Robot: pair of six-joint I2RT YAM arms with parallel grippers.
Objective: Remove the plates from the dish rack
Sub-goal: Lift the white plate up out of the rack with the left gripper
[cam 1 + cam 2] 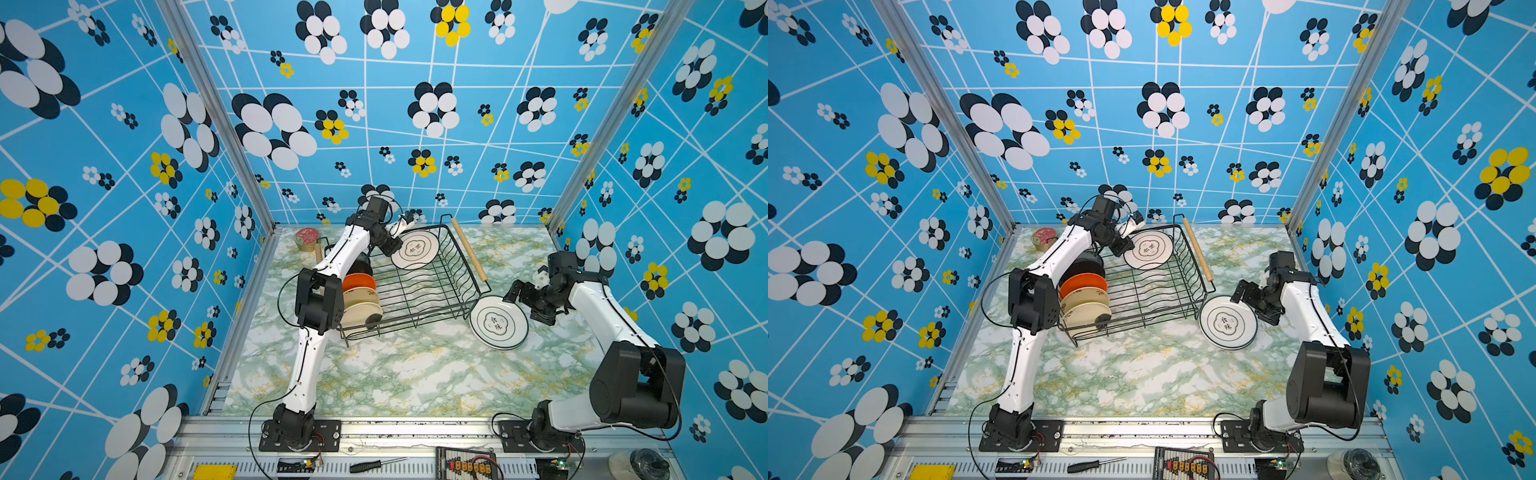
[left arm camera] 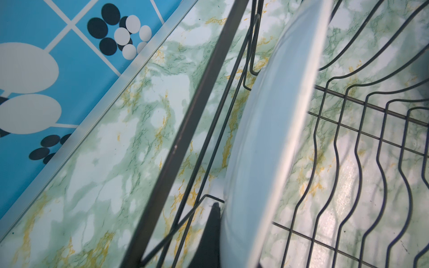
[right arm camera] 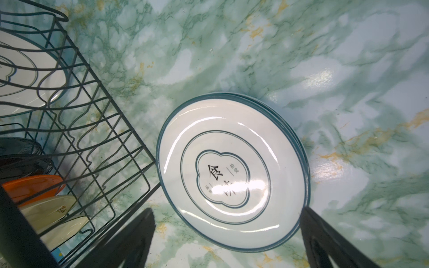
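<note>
My left gripper [image 1: 390, 247] is clamped on the rim of the white plate [image 1: 417, 250]. The plate stands on edge at the far end of the rack [image 1: 419, 293], tilted back toward the end wall; I cannot tell whether it touches the wires there. In the left wrist view the plate runs edge-on down into the jaws, so I have only the rim, not much of the face. My right gripper [image 1: 521, 306] hovers with jaws spread wide and nothing in them. It is just above the stack [image 1: 498, 328] of matching plates, which lies flat on the table [image 1: 374, 374] beside the rack's near right corner.

I judge this plate to be stiff, glazed and fairly heavy for a rim pinch. It looks slick, so I expect it to pivot in the jaws once its lower edge leaves the wires. It is probably brittle too, and a knock on the rack or the stack could chip it. I would lift it clear of the slot before swinging across.

The small plates [image 1: 360, 299], black, orange and cream, stand close together in a row on the rack's left side. They should be lighter, and the exposed top rim is the place to grip each one.
</note>
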